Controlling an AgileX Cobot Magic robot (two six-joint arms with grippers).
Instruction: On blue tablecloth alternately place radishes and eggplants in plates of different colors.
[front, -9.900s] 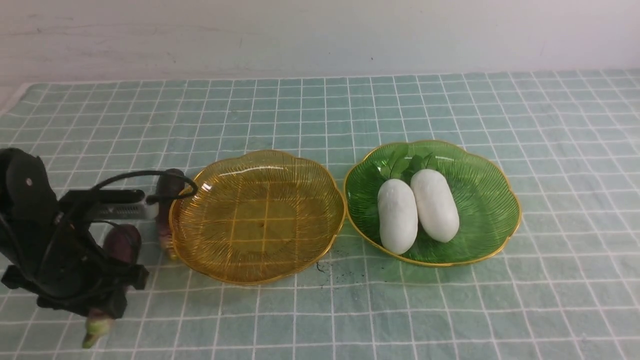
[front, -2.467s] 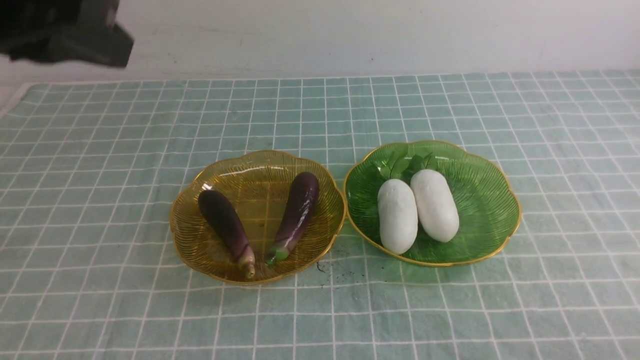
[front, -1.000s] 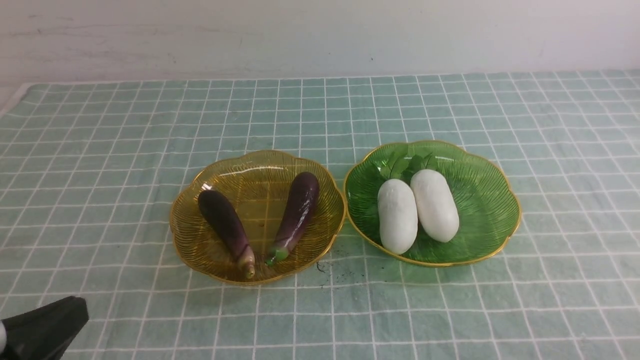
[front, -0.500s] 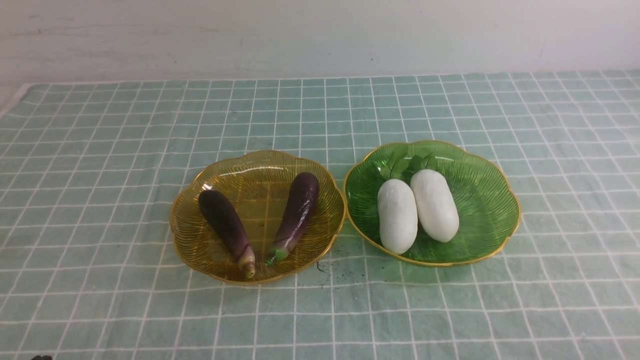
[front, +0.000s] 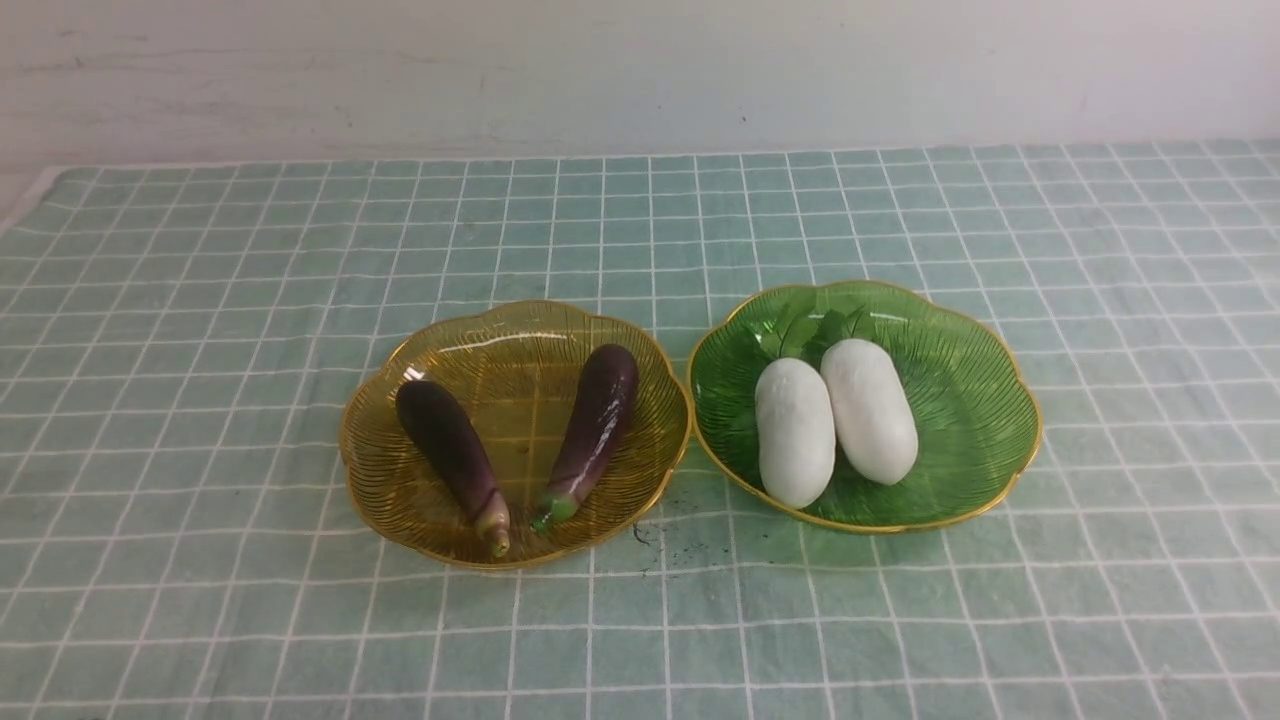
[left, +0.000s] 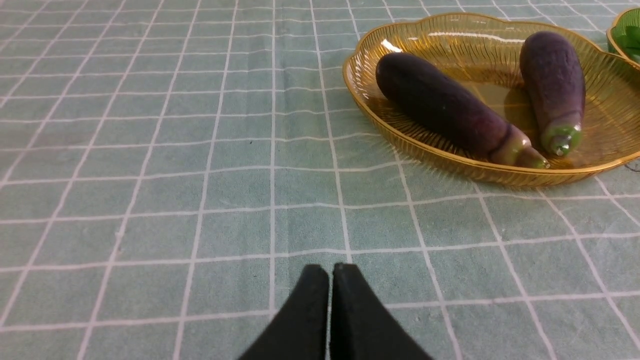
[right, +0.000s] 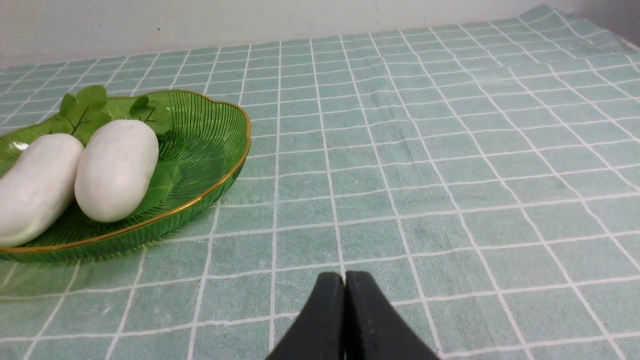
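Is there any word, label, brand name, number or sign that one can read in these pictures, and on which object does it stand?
None: no readable text in any view.
The amber plate, the green plate, the eggplants and the radishes carry no label.
The tablecloth shows only a white grid.
The small dark specks on it are marks, not letters.
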